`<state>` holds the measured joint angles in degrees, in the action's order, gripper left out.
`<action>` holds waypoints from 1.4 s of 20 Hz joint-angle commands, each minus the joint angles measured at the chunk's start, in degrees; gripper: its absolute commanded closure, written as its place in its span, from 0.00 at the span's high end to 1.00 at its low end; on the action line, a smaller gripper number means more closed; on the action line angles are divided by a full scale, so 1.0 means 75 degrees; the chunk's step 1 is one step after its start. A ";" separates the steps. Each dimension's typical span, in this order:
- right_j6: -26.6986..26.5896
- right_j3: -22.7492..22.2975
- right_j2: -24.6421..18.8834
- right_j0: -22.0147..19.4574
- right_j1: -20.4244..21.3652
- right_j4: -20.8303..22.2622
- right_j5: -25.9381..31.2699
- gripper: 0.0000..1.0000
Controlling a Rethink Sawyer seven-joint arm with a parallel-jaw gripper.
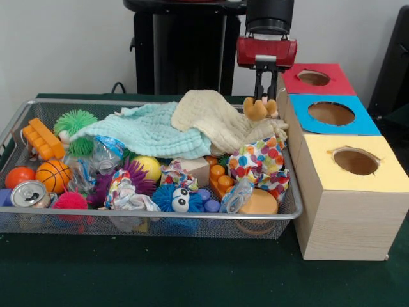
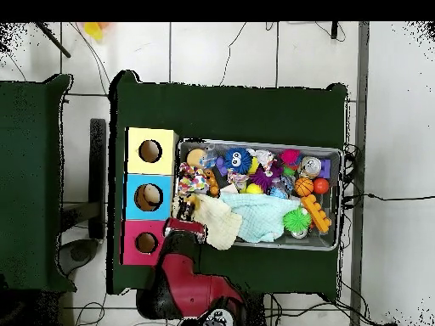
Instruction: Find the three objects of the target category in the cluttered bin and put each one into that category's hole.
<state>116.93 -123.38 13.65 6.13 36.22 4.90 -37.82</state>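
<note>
The wire-mesh bin (image 1: pixel 291 214) fills the left and middle of the table, heaped with clutter; it also shows in the overhead view (image 2: pixel 336 200). My gripper (image 1: pixel 262 97) hangs over the bin's far right corner, next to the red-topped box. It is shut on a tan-brown teddy bear (image 1: pixel 257 109), which hangs just above a cream cloth (image 1: pixel 214 115). In the overhead view the gripper (image 2: pixel 184 222) is at the bin's corner beside the boxes. The tiger and any third plush are hidden.
Three wooden boxes with round holes stand beside the bin: red top (image 1: pixel 316 78), blue top (image 1: pixel 332 114), yellow top (image 1: pixel 354 160). The bin holds a mint cloth (image 1: pixel 153 131), a dotted cloth (image 1: pixel 259 160), spiky balls (image 1: pixel 176 199), a basketball (image 1: pixel 52 176) and a can (image 1: pixel 29 194).
</note>
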 commanded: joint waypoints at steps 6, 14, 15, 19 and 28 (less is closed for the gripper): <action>0.0972 -0.0359 -0.0164 -0.0083 0.1344 0.0201 0.1395 0.00; 0.1166 -0.0703 -0.0093 0.0386 0.1623 -0.0316 0.1723 0.00; 0.1199 -0.0728 -0.0069 0.0470 0.1611 -0.0417 0.1725 0.00; 0.1235 -0.0720 0.0003 0.0668 0.1605 -0.0665 0.1804 0.00; 0.1388 -0.0788 0.0103 0.1042 0.1288 -0.1051 0.1520 0.00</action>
<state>116.93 -127.49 15.39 13.67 47.47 0.84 -29.75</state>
